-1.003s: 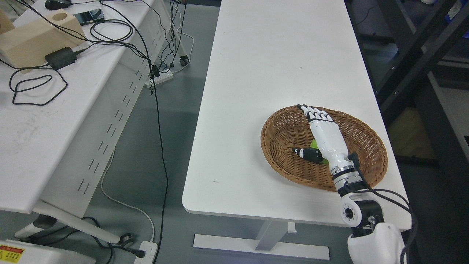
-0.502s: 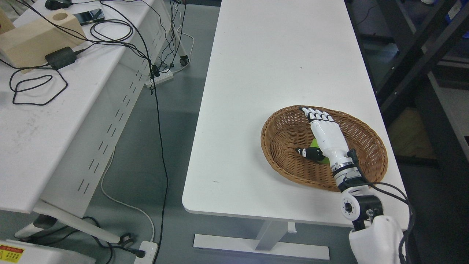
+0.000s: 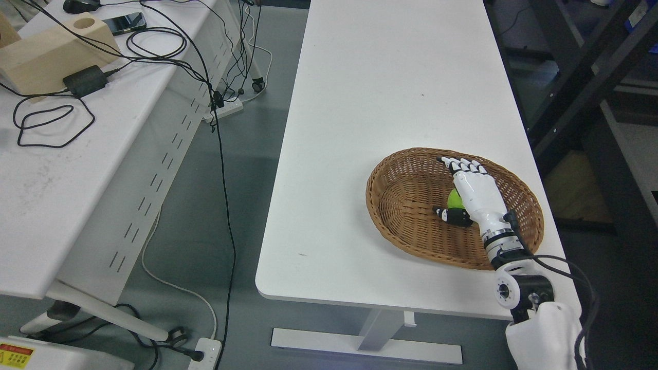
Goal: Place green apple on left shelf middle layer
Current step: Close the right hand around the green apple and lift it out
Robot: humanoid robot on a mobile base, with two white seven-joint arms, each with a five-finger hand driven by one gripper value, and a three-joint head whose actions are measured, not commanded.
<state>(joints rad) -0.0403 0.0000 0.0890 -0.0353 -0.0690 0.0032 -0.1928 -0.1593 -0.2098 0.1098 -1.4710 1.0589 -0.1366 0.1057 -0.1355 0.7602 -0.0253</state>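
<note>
The green apple point(image 3: 454, 198) lies inside the brown wicker basket point(image 3: 401, 205) at the near right of the white table point(image 3: 380, 103). My right hand point(image 3: 448, 188) comes in from the lower right and covers the apple from above and the right. Its white fingers point(image 3: 465, 165) stretch out beyond the apple and its black thumb point(image 3: 451, 215) lies at the near side, but the hand is not yet shut on the apple. Only a small part of the apple shows, between thumb and palm. The left arm is out of view.
A dark metal rack point(image 3: 591, 77) stands right of the table. A second white desk point(image 3: 77, 154) at the left carries a wooden block point(image 3: 51, 54), a phone point(image 3: 123, 22) and black cables point(image 3: 46, 118). Cables and a power strip point(image 3: 204, 354) lie on the floor between.
My right hand has shifted right inside the basket and its fingers have begun to close. The thumb has drawn closer to the palm, and more of the apple shows.
</note>
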